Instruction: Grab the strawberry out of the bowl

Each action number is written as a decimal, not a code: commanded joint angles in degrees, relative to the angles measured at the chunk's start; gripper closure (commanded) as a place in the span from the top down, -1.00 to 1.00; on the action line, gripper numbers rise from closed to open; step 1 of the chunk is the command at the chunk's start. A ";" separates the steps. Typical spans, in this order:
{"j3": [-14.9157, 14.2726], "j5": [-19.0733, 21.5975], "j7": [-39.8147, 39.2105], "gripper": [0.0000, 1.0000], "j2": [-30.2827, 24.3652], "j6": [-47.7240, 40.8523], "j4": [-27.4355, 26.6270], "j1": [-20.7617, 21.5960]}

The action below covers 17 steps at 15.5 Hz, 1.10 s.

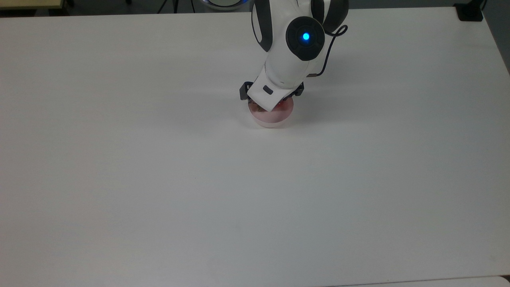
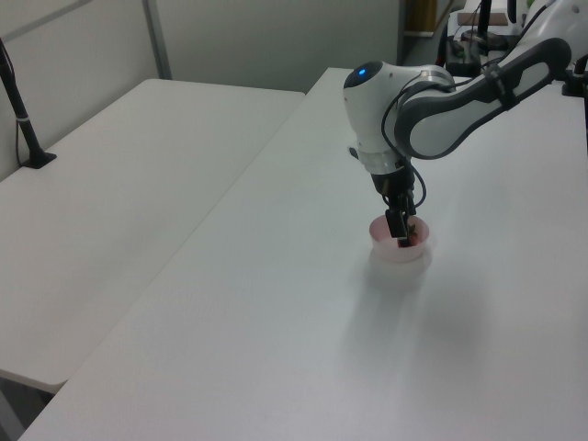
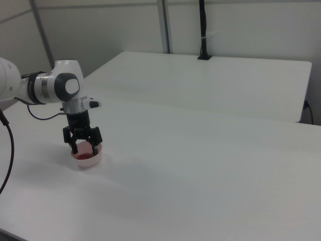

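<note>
The pale pink bowl (image 1: 272, 118) (image 2: 399, 253) (image 3: 89, 159) stands on the white table (image 1: 159, 179), a little past the middle toward the top view's upper edge. In it lies the red strawberry (image 3: 84, 152) (image 1: 282, 105) (image 2: 414, 238), mostly hidden under the hand. My gripper (image 3: 85, 147) (image 2: 402, 235) (image 1: 269, 104) points straight down into the bowl. It is open: in the right view its two black fingers spread about as wide as the bowl, one on each side of the strawberry, tips at rim height or just below.
A second white table (image 2: 119, 175) (image 3: 215, 80) stands beside this one, with a black post (image 2: 23, 124) (image 3: 202, 30) clamped on it. A black cable (image 1: 328, 59) loops off the wrist. A black block (image 1: 470, 12) sits at the top view's upper right corner.
</note>
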 commanded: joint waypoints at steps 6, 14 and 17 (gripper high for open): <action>-0.28 -0.56 -2.00 0.10 -0.28 4.06 -5.08 0.35; -0.28 0.05 -3.42 -0.62 -1.07 3.79 -4.64 0.09; -0.45 0.14 -4.64 -0.62 -1.86 3.18 -3.67 -0.35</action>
